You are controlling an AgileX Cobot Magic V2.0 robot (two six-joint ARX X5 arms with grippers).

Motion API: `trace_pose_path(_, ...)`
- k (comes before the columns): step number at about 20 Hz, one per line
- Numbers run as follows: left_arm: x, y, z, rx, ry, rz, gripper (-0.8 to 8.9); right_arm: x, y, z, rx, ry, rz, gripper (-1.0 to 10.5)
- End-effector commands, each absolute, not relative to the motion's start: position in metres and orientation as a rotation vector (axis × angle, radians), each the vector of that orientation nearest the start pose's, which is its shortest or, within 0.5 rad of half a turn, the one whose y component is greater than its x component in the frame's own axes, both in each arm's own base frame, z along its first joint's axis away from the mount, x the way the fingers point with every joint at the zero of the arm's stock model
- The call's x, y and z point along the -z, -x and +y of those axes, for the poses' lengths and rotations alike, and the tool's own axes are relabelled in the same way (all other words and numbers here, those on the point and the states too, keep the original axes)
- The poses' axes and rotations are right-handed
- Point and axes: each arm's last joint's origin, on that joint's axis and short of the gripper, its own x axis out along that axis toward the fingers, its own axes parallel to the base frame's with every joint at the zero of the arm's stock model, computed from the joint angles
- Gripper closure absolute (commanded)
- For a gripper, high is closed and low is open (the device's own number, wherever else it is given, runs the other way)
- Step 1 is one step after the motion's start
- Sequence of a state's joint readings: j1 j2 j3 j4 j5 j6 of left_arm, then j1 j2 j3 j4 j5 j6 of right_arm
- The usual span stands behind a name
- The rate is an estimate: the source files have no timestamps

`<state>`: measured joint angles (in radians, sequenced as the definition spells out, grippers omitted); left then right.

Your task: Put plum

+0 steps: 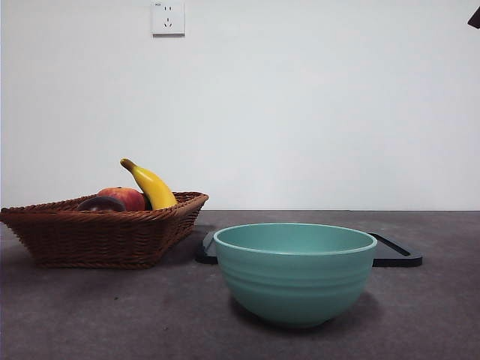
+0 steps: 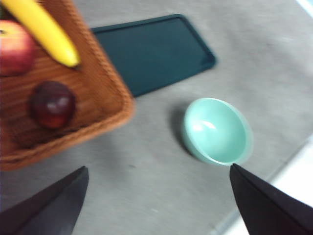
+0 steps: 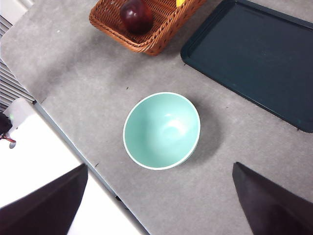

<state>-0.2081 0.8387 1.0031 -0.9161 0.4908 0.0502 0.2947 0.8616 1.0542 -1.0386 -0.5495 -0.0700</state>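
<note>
Front view shows me the plum (image 1: 100, 204) low in the brown basket (image 1: 97, 236), w/ a red apple (image 1: 124, 197) just beside it and a banana (image 1: 151, 186) leaning up over the rim. I think the fruit sits there bc the basket is the start spot. A green bowl (image 1: 294, 271) stands near the camera w/ nothing in it that I can see. A flat dark tray (image 1: 395, 253) lies behind the bowl, also bare as far as I can tell.

Left gripper (image 2: 156, 200) hangs up high over the bare table, between the basket (image 2: 100, 105) and the bowl (image 2: 219, 131). Its jaws are spread wide and hold nothing. From here I see the plum (image 2: 53, 104) in a corner of the basket, apart from the apple (image 2: 14, 47) and the banana (image 2: 41, 29), so there's room to grab it. Pic is a bit blurry tho.

Right gripper (image 3: 159, 205) is also high up, with the bowl (image 3: 162, 130) ahead of it. Its jaws are wide open too, nothing in them. The plum (image 3: 136, 15) is well away from it, and the tray (image 3: 254, 58) lies to one side.

My guess: nothing is picked up yet. The left arm is nearer the plum, so I'd send that one down. Task doesn't say where the plum goes; bowl or tray both look ready. I'd watch the basket wall, it's close to the plum.
</note>
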Motion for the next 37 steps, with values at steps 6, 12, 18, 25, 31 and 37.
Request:
trace_pose_path(6, -0.329, -0.195, -0.060, 0.560, -0.004, 0.756, 3.50, -0.346, -0.129, 0.056, -0.824, -0.053, 0.820, 4.7)
trace_pose_path(12, -0.319, -0.256, -0.082, 0.464, -0.091, 0.865, 3.50, -0.346, -0.129, 0.056, -0.824, -0.053, 0.819, 4.7)
trace_pose_path(18, -0.279, -0.300, -0.098, 0.429, -0.162, 0.987, 3.50, -0.346, -0.129, 0.056, -0.824, -0.053, 0.819, 4.7)
trace_pose_path(25, -0.234, -0.327, -0.106, 0.431, -0.185, 1.082, 3.50, -0.346, -0.129, 0.056, -0.824, -0.053, 0.819, 4.7)
trace_pose_path(31, -0.210, -0.338, -0.110, 0.429, -0.189, 1.131, 3.50, -0.346, -0.129, 0.056, -0.824, -0.053, 0.819, 4.7)
trace_pose_path(37, -0.201, -0.341, -0.110, 0.428, -0.190, 1.153, 4.13, -0.346, -0.129, 0.056, -0.824, -0.053, 0.819, 4.7)
